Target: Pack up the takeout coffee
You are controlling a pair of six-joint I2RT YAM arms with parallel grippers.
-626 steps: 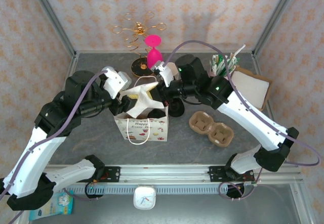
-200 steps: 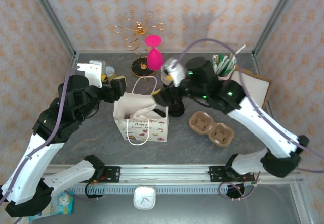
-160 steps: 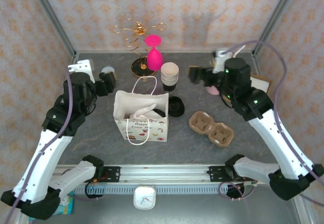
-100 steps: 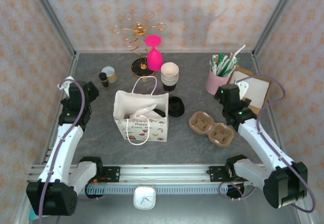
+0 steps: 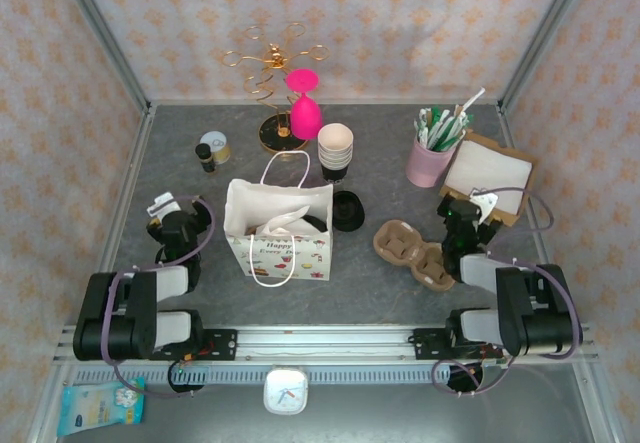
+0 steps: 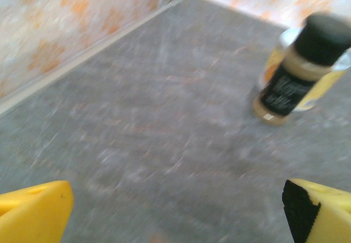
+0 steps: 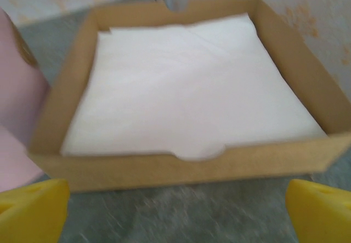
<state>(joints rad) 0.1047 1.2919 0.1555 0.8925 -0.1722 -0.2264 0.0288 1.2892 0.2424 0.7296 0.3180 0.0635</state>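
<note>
The takeout coffee is hidden from me. The brown pulp carrier lies right of the middle with its wells empty. A white gift bag stands open at the centre with crumpled white paper inside. A round black lid sits by the bag's right side; I cannot tell whether a cup is under it. My left gripper is folded back near the left front, open over bare table. My right gripper is folded back at the right, open, facing the napkin box.
A black-capped bottle and a tin stand at the back left. Behind the bag are cream cups and a gold rack. A pink straw cup and a napkin box stand at the right.
Both arms have drawn away from the bag and folded down to the near edge, left and right. The left gripper's jaws have spread wider. The bag, lid and carrier have not moved.
</note>
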